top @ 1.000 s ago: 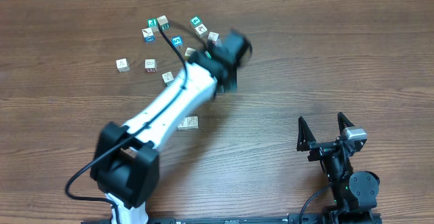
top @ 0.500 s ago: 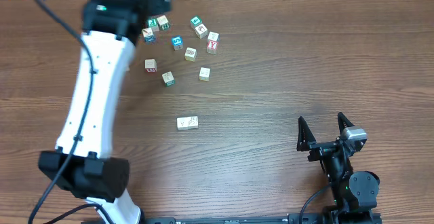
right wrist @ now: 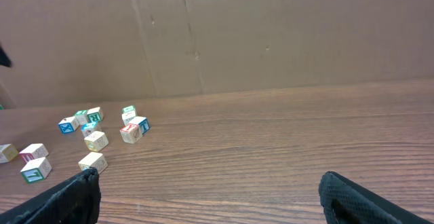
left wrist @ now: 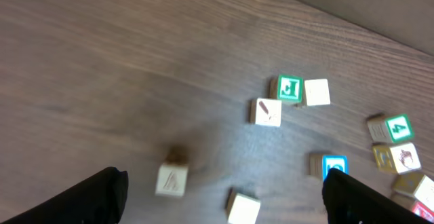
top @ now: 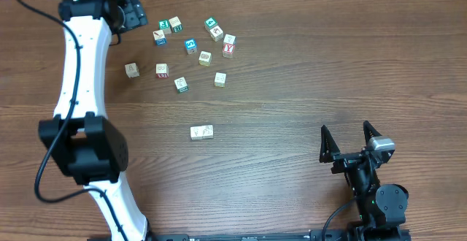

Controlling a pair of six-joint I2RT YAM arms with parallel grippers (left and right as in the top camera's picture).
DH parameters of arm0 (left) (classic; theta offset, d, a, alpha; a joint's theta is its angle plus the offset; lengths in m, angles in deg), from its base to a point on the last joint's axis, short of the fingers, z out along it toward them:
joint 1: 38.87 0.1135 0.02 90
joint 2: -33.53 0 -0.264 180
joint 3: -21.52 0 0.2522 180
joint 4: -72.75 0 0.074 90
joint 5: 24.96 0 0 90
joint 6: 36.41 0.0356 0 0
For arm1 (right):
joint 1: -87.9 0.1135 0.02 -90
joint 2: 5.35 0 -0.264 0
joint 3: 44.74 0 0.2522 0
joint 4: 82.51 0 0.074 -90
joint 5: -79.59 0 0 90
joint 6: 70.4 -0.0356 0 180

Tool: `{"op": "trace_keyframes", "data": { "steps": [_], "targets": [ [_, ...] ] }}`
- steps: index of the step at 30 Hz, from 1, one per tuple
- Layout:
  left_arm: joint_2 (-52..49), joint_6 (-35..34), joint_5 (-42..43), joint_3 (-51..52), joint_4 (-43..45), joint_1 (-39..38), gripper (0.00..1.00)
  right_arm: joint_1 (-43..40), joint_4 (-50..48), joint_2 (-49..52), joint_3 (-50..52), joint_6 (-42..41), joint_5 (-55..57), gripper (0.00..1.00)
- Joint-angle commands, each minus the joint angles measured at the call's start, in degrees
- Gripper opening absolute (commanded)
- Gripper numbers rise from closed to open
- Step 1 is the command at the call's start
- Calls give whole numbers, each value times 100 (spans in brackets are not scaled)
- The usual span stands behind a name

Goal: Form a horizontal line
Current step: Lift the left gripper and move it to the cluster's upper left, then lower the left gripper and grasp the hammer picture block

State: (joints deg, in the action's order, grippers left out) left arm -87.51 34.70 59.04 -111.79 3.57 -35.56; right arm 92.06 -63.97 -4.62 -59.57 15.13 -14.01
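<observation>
Swung away from above the scattered cubes, the white left arm (top: pixel 84 73) now reaches the far-left corner of the brown wooden table (top: pixel 306 73), while the short row of two pale wooden cubes (top: pixel 202 132) has not shifted. Nearest, the black right gripper (top: pixel 345 130) sits near-right, jaws spread wide and empty; the row lies mid-table, well apart from the loose pale letter cubes (top: pixel 205 58) beyond. Farthest, the left gripper (top: pixel 133 13) hangs just left of those, fingers wide apart, holding nothing.

White left arm (top: pixel 79 62), black joints (black cable alongside); right pincer (top: pixel 344 128) apparently black.
</observation>
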Motion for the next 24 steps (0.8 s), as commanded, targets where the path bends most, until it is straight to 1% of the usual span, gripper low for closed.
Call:
{"op": "trace_keyframes", "data": {
  "steps": [1,4,8,11,15,21,24],
  "targets": [
    [-472,136,164,-7,369,-177,87,-7,-13,-57,59,4,48,100],
    [-839,138,162,-7,726,-334,82,-7,-15,-57,59,4,48,100],
    [-1274,232,162,-7,1196,-511,73,-7,-13,-55,59,4,48,100],
    [-1526,372,153,-7,1478,-632,72,-7,-13,-57,59,4,48,100],
    [-1742,365,109,-7,1563,-688,68,-7,-13,-57,59,4,48,100],
    [-1915,348,-199,-7,1572,-680,69,-7,-13,-57,59,4,48,100],
    [-1917,352,-210,-7,1591,-667,69,-7,-13,-57,59,4,48,100]
  ]
}}
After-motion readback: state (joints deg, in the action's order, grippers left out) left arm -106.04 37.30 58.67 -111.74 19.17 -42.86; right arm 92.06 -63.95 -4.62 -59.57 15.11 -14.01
